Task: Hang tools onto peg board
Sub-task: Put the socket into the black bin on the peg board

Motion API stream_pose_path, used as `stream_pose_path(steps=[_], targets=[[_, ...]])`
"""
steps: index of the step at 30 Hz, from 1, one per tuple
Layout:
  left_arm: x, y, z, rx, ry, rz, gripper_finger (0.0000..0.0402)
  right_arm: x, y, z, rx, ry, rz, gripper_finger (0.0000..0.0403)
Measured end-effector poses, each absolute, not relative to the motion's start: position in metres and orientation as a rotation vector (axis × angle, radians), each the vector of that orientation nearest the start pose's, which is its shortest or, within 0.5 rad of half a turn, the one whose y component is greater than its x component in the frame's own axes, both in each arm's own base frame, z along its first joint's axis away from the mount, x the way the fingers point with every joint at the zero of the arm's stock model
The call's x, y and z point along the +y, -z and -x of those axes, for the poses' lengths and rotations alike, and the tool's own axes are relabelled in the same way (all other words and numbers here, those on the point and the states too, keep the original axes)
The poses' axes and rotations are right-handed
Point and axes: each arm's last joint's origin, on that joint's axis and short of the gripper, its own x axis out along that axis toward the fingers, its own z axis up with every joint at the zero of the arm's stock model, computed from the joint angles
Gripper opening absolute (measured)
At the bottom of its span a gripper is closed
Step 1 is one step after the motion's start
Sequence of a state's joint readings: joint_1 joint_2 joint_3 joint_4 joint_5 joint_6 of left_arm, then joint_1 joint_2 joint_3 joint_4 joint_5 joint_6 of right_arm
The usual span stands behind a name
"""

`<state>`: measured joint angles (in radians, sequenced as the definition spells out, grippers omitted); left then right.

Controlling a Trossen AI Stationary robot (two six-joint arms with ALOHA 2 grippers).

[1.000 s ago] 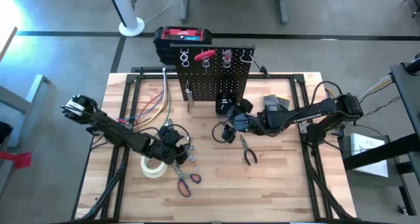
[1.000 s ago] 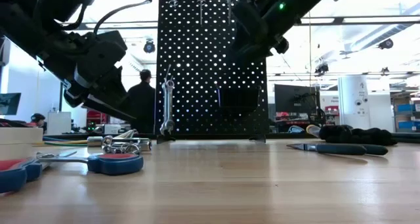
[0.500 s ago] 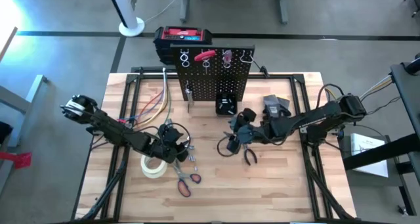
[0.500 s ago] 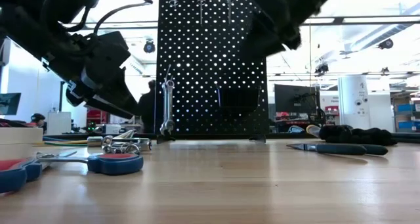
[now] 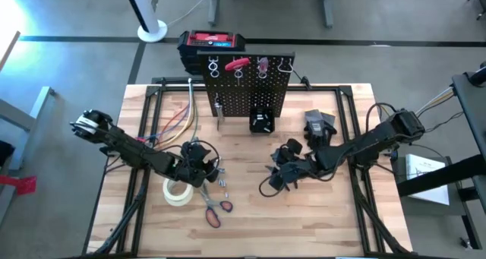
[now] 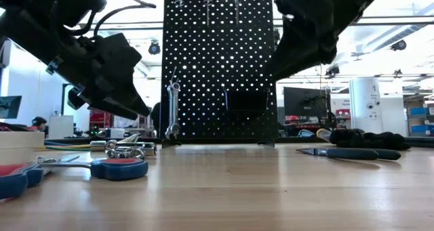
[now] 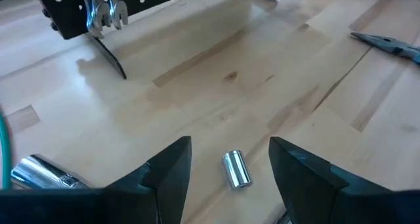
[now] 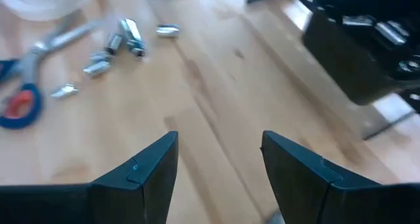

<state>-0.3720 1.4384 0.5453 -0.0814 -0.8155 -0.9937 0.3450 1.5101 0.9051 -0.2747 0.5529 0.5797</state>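
Note:
The black peg board (image 5: pixel 247 84) stands upright at the table's far side, with a red tool (image 5: pixel 237 63) on its top hooks and a wrench (image 6: pixel 173 109) hanging on its face. My left gripper (image 5: pixel 205 170) is open and hovers low over the loose silver sockets (image 5: pixel 222 181); one socket (image 7: pixel 236 169) lies on the table between its fingers, untouched. My right gripper (image 5: pixel 273 179) is open above mid-table, with nothing between its fingers (image 8: pixel 147 165). The black-handled pliers (image 6: pixel 352 152) lie flat on the table; the right gripper mostly hides them in the high view. The red-handled scissors (image 5: pixel 215 211) lie near the front.
A white tape roll (image 5: pixel 178 192) lies beside the left gripper. A black glove (image 5: pixel 319 122) and a small black bin (image 5: pixel 262 121) sit near the board's foot. A red-and-black toolbox (image 5: pixel 211 42) stands behind the board. Coloured cables (image 5: pixel 178 126) lie at the far left.
My right gripper has come away from the peg board toward the table's near edge, sinking a little, and now stands over the pliers. My left gripper has stayed in place and turned slightly.

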Motion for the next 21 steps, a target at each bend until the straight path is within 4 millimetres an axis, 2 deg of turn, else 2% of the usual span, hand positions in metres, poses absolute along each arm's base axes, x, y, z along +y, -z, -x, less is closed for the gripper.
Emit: stream_pose_path(steps=[7,13,21], targets=[[-0.062,-0.132,-0.229,0.524,-0.778,0.569,0.0184,0.106,-0.21,-0.285,0.648,0.327,-0.174,0.0213],[-0.053,-0.121,-0.234,0.615,-0.783,0.607,0.0158,0.108,-0.208,-0.283,0.653,0.322,-0.183,0.0205],[-0.055,-0.119,-0.251,0.65,-0.751,0.555,0.0154,0.108,-0.208,-0.283,0.651,0.325,-0.194,0.021]])
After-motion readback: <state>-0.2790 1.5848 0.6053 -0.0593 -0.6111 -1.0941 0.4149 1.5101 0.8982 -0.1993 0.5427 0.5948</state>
